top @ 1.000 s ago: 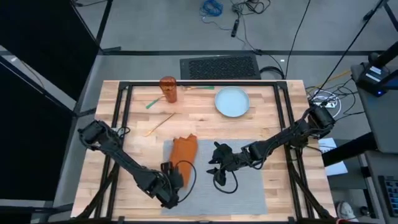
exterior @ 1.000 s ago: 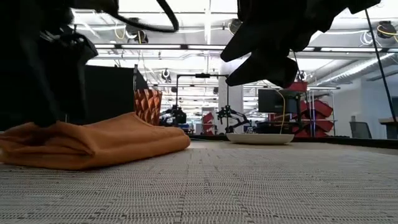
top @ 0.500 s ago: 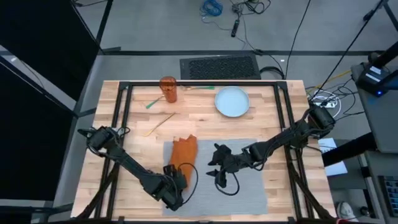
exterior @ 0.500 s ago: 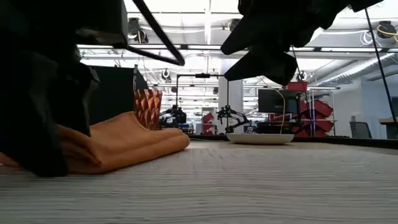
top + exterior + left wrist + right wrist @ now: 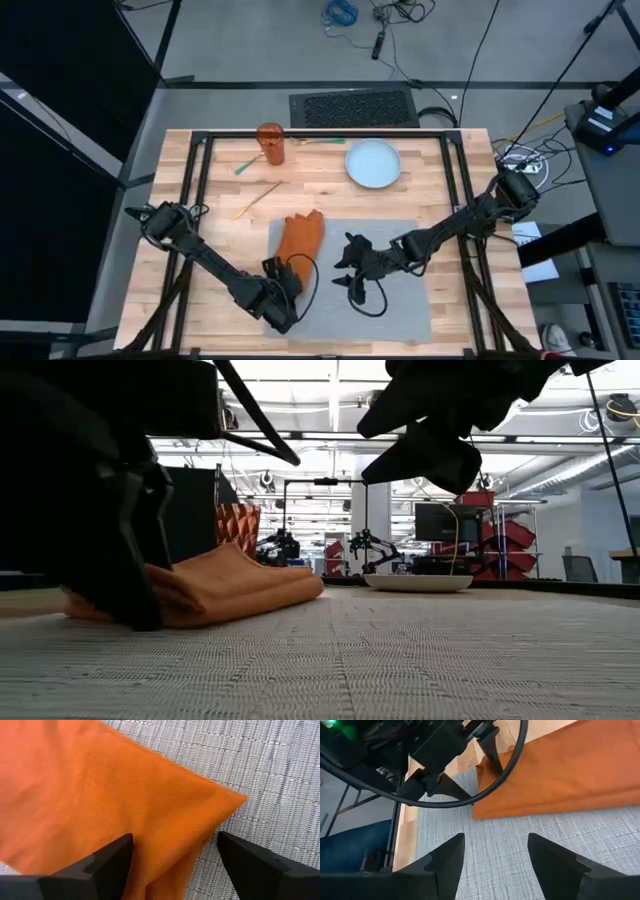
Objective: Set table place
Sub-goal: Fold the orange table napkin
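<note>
High view: left hand (image 5: 287, 272), fingers spread wide around the orange napkin's (image 5: 298, 238) corner, on the placemat (image 5: 400, 305).

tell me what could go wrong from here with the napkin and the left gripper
The left gripper is open astride a corner of the orange napkin on the grey placemat. Closing could pinch the mat's weave too and drag it. The napkin is already rumpled, so pulling may bunch it further. The right gripper hovers close by and could collide.
</note>
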You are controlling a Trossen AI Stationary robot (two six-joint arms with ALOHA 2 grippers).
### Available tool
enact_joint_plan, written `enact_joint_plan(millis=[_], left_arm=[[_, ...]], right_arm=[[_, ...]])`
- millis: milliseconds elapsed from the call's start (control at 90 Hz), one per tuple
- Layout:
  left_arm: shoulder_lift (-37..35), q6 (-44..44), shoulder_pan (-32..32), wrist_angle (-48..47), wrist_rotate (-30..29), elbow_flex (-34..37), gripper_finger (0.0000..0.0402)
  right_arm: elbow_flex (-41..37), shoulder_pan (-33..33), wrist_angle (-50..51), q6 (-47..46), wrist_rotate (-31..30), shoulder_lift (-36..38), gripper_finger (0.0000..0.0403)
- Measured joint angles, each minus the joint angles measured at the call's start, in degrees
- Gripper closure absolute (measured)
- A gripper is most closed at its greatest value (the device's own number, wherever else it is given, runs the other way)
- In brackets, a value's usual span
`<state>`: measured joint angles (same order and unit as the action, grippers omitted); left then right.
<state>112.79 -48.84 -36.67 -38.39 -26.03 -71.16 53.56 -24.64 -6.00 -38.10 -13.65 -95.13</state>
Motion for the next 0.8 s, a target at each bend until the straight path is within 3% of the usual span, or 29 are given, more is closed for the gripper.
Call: enact_joint_plan(millis=[156, 467, 800], left_arm=[[0.0, 0.0, 0.3, -0.3, 0.0, 0.0, 0.0154], [0.0, 0.1, 0.3, -1.7, -1.7, 0.0, 0.0282], [1.1, 2.9, 0.3, -1.2, -1.6, 0.0, 0.0288]], right_arm=[[0.0, -0.3, -0.1, -0.2, -1.2, 0.0, 0.0200], [0.0, -0.9, -2.4, 0.1, -1.3, 0.0, 0.0200], [0.0, -1.4, -2.9, 0.2, -1.3, 0.0, 0.0200]])
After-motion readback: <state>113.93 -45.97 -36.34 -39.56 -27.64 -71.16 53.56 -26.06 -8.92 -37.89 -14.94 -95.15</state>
